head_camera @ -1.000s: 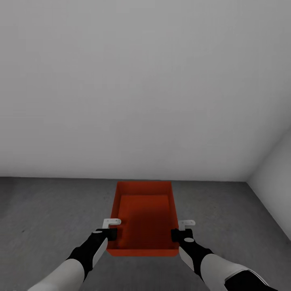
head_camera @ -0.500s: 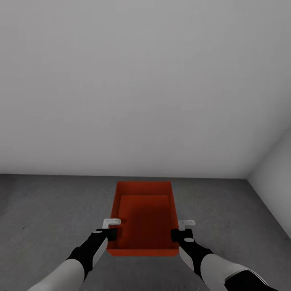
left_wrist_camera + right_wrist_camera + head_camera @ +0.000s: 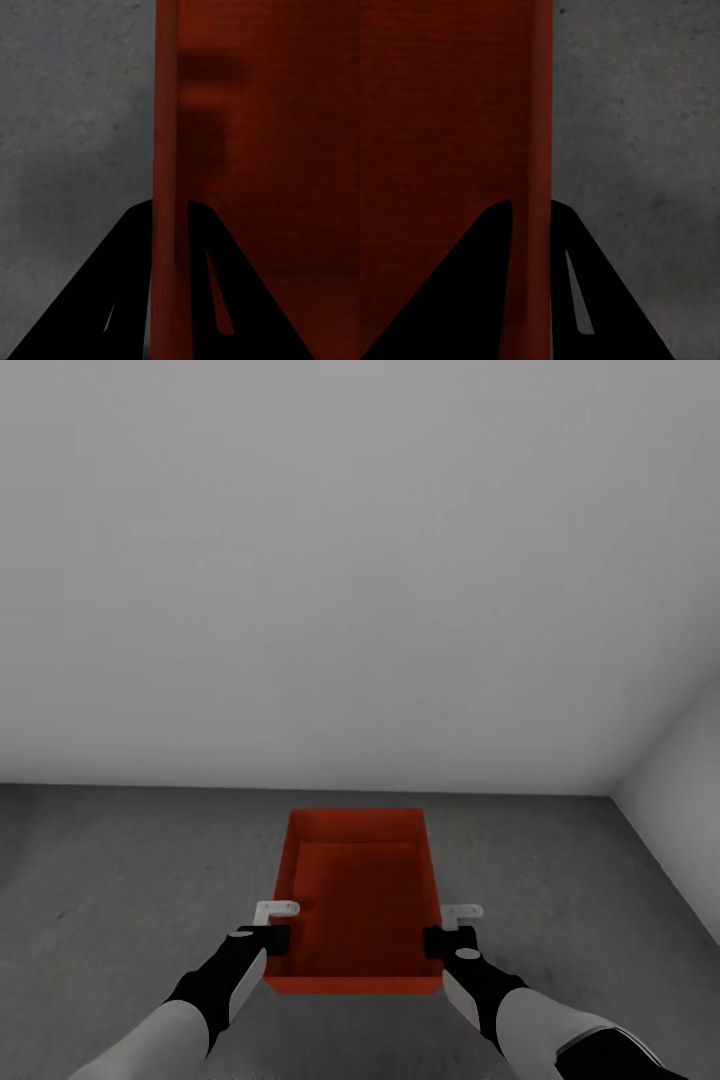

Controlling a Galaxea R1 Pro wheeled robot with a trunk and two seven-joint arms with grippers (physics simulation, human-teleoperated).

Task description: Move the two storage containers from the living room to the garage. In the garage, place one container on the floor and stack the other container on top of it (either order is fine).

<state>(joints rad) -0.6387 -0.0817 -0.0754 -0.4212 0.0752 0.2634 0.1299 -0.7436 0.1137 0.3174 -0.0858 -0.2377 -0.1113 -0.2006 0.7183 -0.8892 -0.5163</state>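
Both arms out front, carrying the orange-red, smooth-walled, open-topped rectangular storage container (image 3: 357,900) level over the dark grey speckled concrete floor (image 3: 120,880) of the garage, plain white-grey wall (image 3: 360,560) dead ahead at twelve o'clock. The left hand (image 3: 268,932) is pinched on the long wall at nine o'clock, one finger inside, one outside; the right hand (image 3: 448,934) does the same at three. Both wrist views confirm the thin wall clamped between dark fingers. How high the box hangs above the concrete is hard to judge from here. Next job, likely: set it down. Lower both arms together, keep the rim level, let the base meet the floor flat before either grip loosens.
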